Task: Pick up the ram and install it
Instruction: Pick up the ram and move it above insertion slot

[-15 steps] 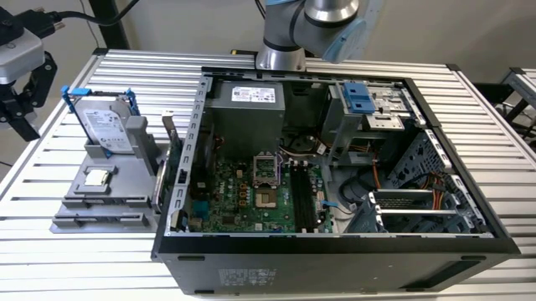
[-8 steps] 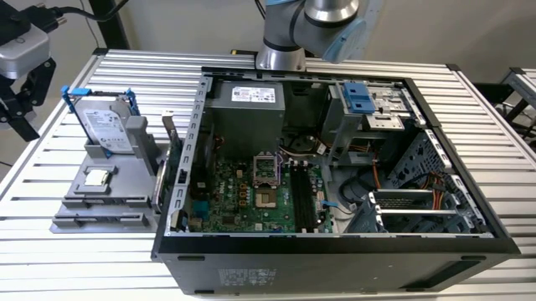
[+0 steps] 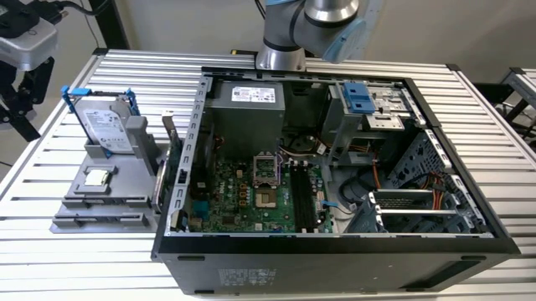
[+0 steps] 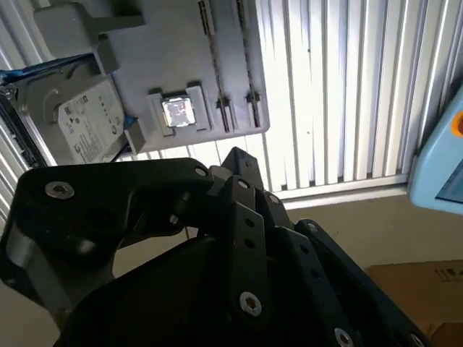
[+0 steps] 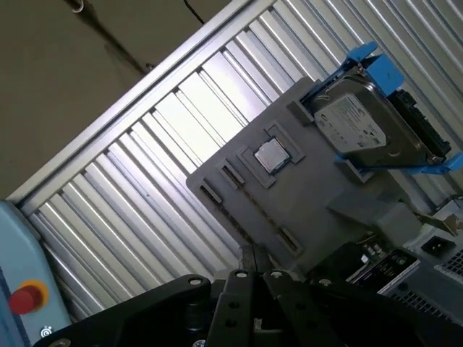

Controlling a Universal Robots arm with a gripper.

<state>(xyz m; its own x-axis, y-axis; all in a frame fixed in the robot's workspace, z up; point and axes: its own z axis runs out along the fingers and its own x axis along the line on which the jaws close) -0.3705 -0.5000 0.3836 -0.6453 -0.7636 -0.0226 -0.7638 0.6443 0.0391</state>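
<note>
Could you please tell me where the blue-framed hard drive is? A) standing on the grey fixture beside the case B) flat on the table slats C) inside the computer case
A: the hard drive stands on edge on the grey fixture, to the exterior view's left of the open computer case.

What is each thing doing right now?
computer case, side open
ram, standing on edge by the grey holder, not installed
hard drive, upright in the grey holder
chip, flat in the grey holder
gripper, shut, holding nothing
</note>
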